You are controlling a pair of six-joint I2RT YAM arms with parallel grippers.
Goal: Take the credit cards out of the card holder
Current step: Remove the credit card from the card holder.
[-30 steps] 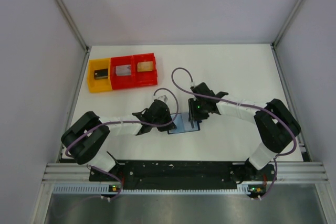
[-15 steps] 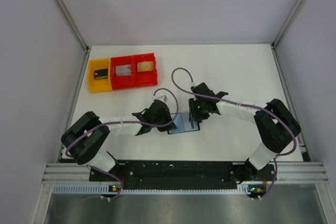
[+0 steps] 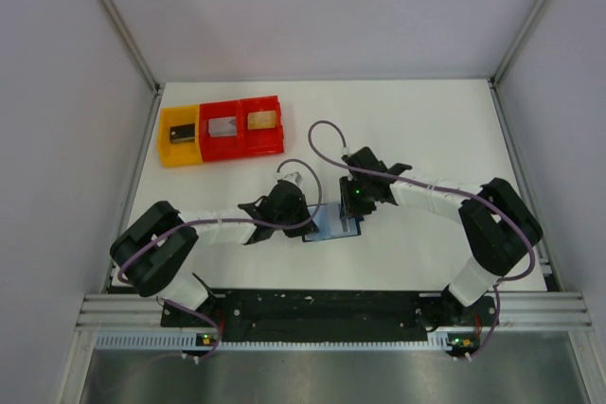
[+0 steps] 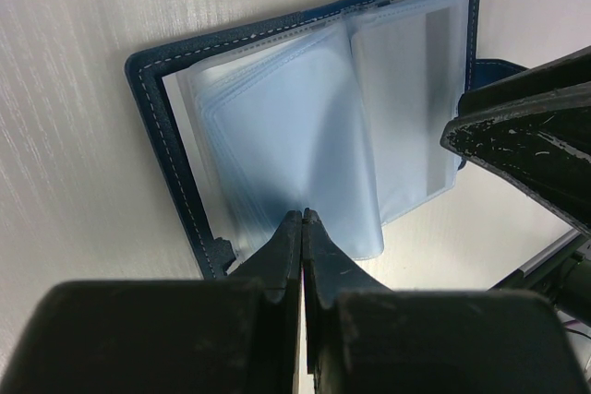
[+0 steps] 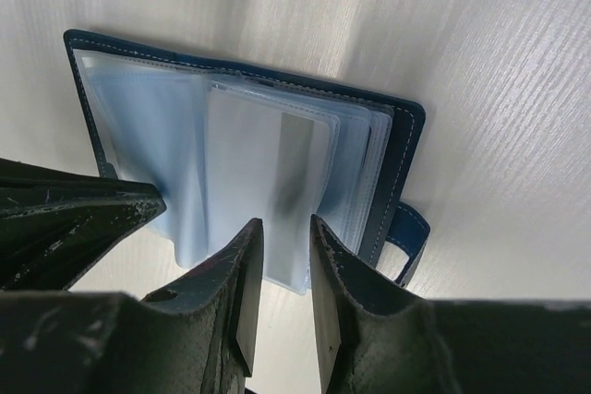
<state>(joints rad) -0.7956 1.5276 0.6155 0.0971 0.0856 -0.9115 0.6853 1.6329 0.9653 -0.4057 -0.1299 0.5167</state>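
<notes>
One yellow bin (image 3: 166,153) and two red bins (image 3: 242,147) are set in a row at the far left of the white surface (image 3: 426,130), with one small item seen in each. Two arms are counted. The left gripper (image 4: 303,220) is brought in from the left, its jaws clenched together with the tips at the near edge of the clear sleeves (image 4: 277,136). Whether a sleeve is caught between them cannot be told.

A single card holder (image 3: 331,224) is laid open and flat on the surface near the front middle, between the two grippers. Its navy cover is turned down and its sleeves are fanned upward. Its long axis is run left to right, slightly tilted. Its clasp tab (image 5: 406,237) is pointed away from the left gripper. The right gripper (image 5: 284,228) is held over the sleeves on the right half, its jaws closing to a narrow gap with nothing grasped.
</notes>
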